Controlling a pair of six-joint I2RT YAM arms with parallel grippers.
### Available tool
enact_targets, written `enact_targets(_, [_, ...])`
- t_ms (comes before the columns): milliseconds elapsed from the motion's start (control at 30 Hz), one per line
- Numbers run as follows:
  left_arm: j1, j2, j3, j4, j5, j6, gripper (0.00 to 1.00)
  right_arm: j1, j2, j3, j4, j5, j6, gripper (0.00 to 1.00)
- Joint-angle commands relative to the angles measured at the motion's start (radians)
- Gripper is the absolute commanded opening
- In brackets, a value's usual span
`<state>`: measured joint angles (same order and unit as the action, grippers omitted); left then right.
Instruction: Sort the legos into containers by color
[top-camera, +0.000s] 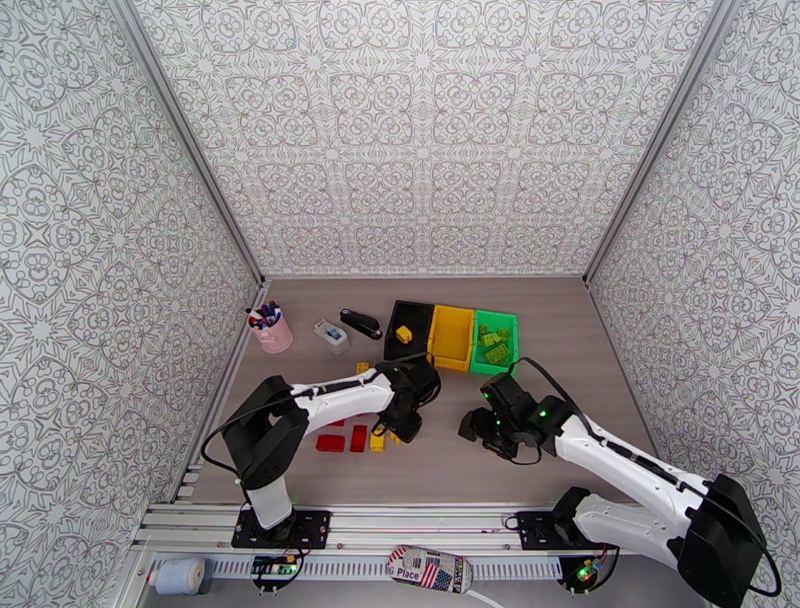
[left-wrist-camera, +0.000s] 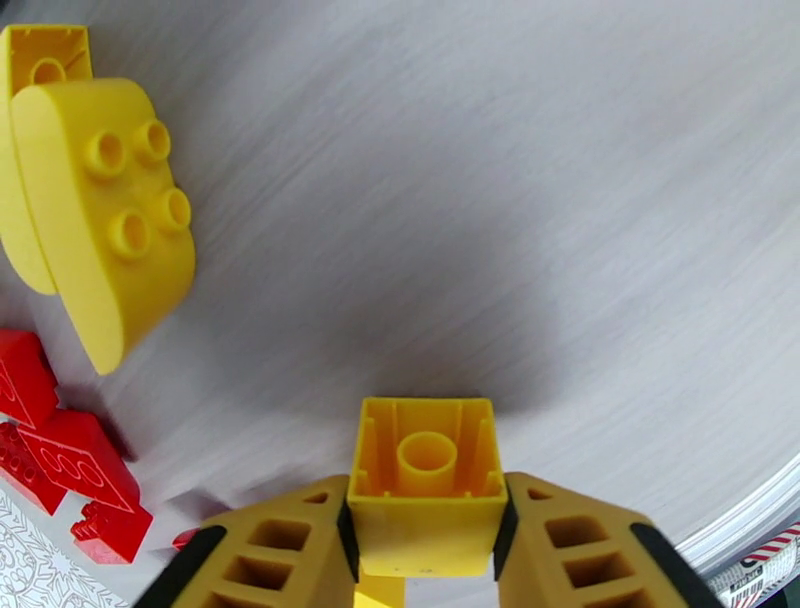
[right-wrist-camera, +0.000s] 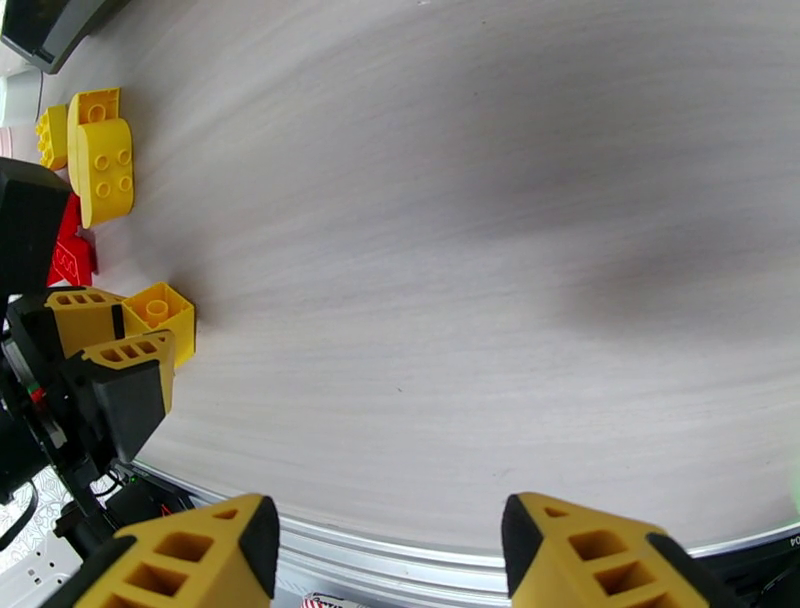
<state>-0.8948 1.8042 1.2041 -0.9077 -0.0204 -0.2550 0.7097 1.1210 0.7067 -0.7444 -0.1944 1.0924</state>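
Now the step in hand is the pick-up of one yellow brick. The left tool (left-wrist-camera: 427, 525) is clenched on a small yellow brick (left-wrist-camera: 427, 478), one finger on each side wall, with the hollow underside turned to the wrist camera. From the right wrist view this brick (right-wrist-camera: 160, 310) sits very low at the tabletop (right-wrist-camera: 480, 250); I cannot tell if it is already lifted free.

The right tool (right-wrist-camera: 388, 555) is released and holds nothing, hanging over bare wood near the front edge.

Just beside the left tool lie a rounded yellow brick (left-wrist-camera: 115, 215) and several red bricks (left-wrist-camera: 65, 455), not yet sorted. The three bins stand in a row further back: the black bin (top-camera: 420, 318) with one yellow brick (top-camera: 403, 334) inside, the yellow bin (top-camera: 451, 337), and the green bin (top-camera: 475, 345) with green bricks (top-camera: 497, 346).

In my judgement, the next move calls for raising the brick clear of its neighbours, carrying it back over the black bin, and opening only when above that compartment, not above the yellow one next to it.
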Motion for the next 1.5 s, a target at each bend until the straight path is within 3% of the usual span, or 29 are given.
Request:
enact_targets(0, [0.016,-0.029,0.036,-0.025,0.025,-0.013,0.37,0.006,0.035,0.032,0.031,-0.001,-0.011,0.64])
enact_targets(300, [0.193,-0.132,0.062,0.040,0.193,-0.101,0.35,0.026,0.229,0.179,0.151,-0.081,-0.074,0.64])
enact_targets(567, [0.367,-0.135,0.119,0.110,0.333,-0.178,0.34,0.051,0.439,0.417,0.138,-0.125,-0.146,0.63])
enact_targets(800, [0.483,-0.051,0.239,0.171,0.379,-0.271,0.34,0.038,0.543,0.614,0.009,-0.104,-0.211,0.65])
enact_targets(1033, [0.499,0.113,0.480,0.139,0.396,-0.283,0.34,-0.030,0.539,0.675,-0.072,-0.076,-0.192,0.65])
enact_targets(1167, [0.502,0.209,0.613,0.105,0.386,-0.283,0.43,-0.070,0.543,0.727,-0.200,-0.016,-0.179,0.65])
enact_targets(1267, [0.502,0.254,0.683,0.082,0.394,-0.280,0.61,-0.092,0.544,0.727,-0.242,-0.020,-0.193,0.64])
enact_targets(1367, [0.501,0.256,0.706,0.075,0.394,-0.274,0.72,-0.092,0.502,0.675,-0.213,0.026,-0.192,0.64])
enact_targets(1467, [0.499,0.225,0.689,0.072,0.383,-0.273,0.75,-0.097,0.436,0.587,-0.119,0.034,-0.175,0.64])
